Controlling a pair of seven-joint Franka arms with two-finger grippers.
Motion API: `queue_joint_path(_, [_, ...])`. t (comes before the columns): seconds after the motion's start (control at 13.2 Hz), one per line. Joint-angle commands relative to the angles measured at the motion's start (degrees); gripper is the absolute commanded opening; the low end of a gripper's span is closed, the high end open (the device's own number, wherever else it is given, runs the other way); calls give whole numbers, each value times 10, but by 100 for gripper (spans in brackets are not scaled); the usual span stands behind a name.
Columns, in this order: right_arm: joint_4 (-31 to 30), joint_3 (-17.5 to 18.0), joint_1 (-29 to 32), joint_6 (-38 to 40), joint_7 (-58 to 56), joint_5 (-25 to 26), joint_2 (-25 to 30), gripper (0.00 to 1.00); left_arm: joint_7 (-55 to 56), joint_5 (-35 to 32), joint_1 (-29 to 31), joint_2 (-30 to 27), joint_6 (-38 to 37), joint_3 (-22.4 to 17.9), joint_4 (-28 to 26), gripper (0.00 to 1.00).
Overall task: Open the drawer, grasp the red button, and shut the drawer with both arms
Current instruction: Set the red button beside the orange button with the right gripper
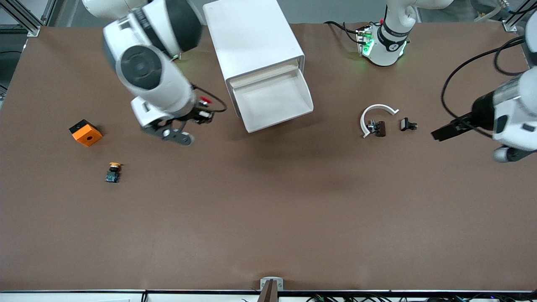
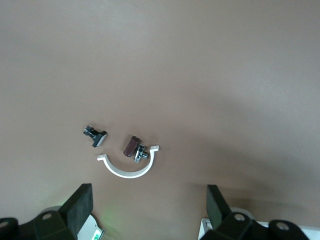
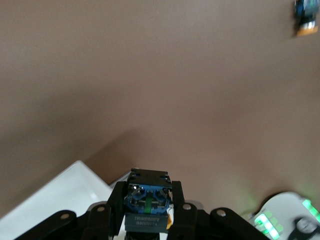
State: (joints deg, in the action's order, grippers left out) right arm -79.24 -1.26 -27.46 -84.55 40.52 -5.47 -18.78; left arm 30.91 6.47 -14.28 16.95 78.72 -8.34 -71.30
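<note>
Black right gripper (image 1: 204,113) clamps red-capped, blue-based push button (image 3: 146,204) above brown table (image 1: 268,209), at nine o'clock of open white drawer (image 1: 275,100), left gripper (image 2: 147,207) spread wide, moving.

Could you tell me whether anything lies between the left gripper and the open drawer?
Yes: a white curved piece, a brown part and a black part lie on the table between left gripper and drawer.

The left gripper (image 2: 147,205) hangs over the brown counter (image 2: 200,75), jaws spread wide. A white curved bracket (image 2: 127,169) lies on the counter. Touching the bracket's inner side is a small brown part (image 2: 134,148); a small black clip (image 2: 95,135) lies near the bracket, apart.
</note>
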Motion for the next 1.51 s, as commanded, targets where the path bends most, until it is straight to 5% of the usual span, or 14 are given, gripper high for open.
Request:
queue_joint_path(0.0, [-46,10,66,-32,-132,19,9,22,-15,-15,-20,35,36,21,2,100])
queue_joint_path(0.53, [-201,10,164,-279,-287,77,2,22,-23,-47,-79,97,119,23,-7,100])
queue_joint_path(0.98, [-216,9,224,-393,-336,124,-67,22,-14,-37,-129,156,179,34,-13,100])
queue_joint_path(1.44, [-224,10,253,-446,-402,165,-126,21,19,-15,-176,130,308,60,-147,100])
